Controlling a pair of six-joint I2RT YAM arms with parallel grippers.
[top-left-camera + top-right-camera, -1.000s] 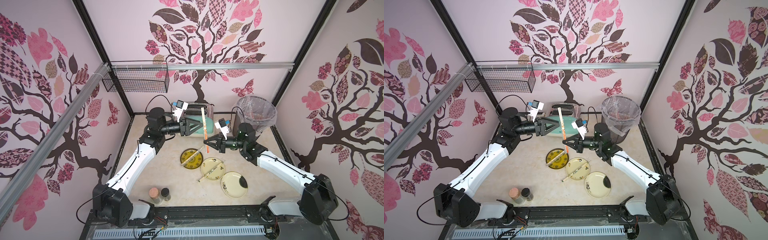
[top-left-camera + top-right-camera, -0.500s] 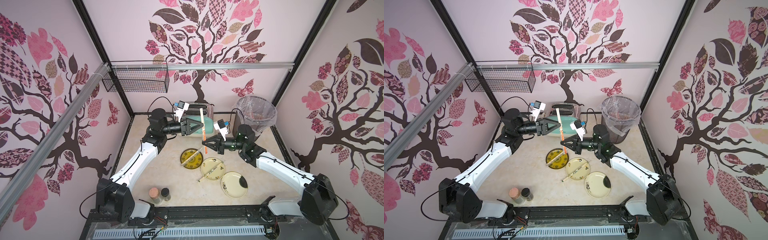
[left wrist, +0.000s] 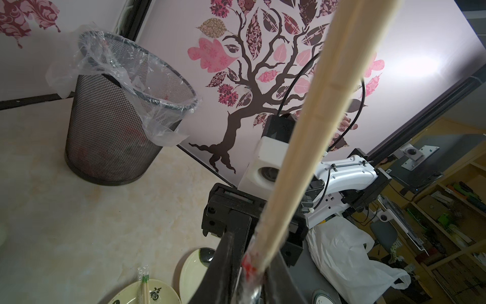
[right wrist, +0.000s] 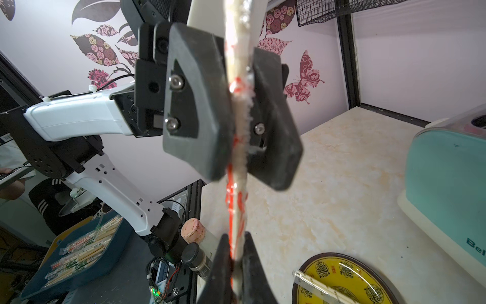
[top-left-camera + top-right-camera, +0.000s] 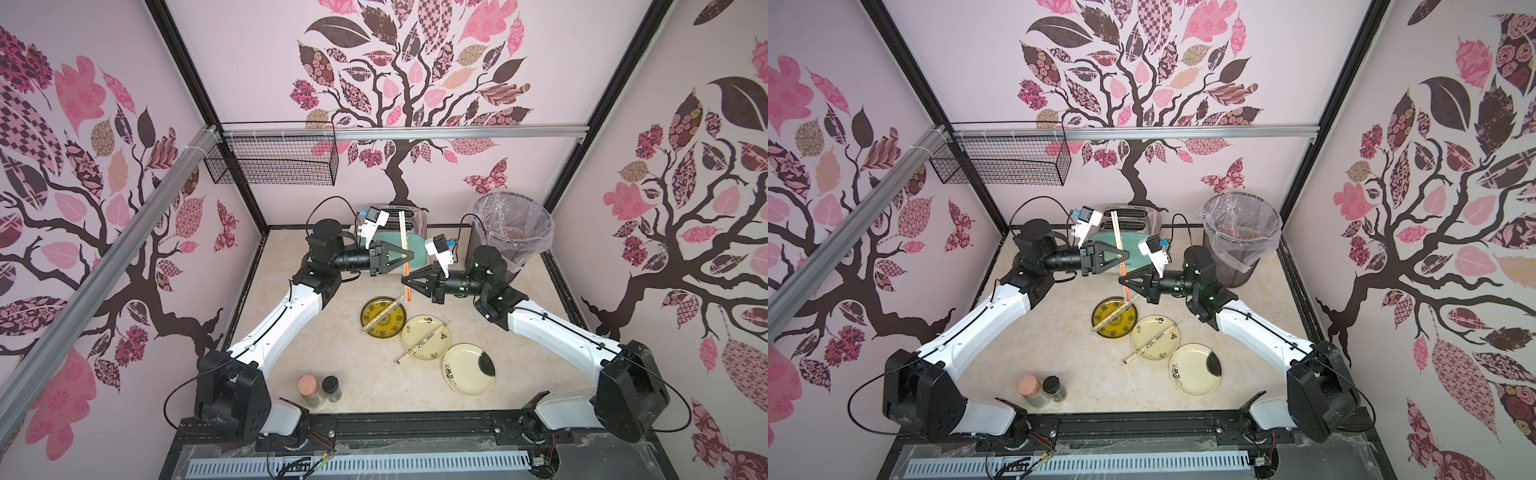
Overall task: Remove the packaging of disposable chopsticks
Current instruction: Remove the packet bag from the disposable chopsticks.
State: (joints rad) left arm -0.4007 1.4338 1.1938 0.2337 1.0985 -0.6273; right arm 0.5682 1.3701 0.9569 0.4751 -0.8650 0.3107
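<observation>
We saw 1 pair of pale chopsticks [image 5: 402,230] standing upright in the air above the surface [image 5: 340,353], bare wood on top, its lower part inside a crinkled clear red-printed sleeve [image 4: 236,208]. The left claw [image 5: 409,258] pinched that sleeve from both sides; the right claw [image 5: 405,281], jaws together, clamped it just below.

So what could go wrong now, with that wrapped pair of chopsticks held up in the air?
1. The pale wooden chopstick pair is held upright above the table. If the left gripper slips, it could fall toward the yellow round plate.
2. The right gripper pinches the crinkly clear sleeve with red print. That thin plastic might tear or slide out instead of pulling off.
</observation>
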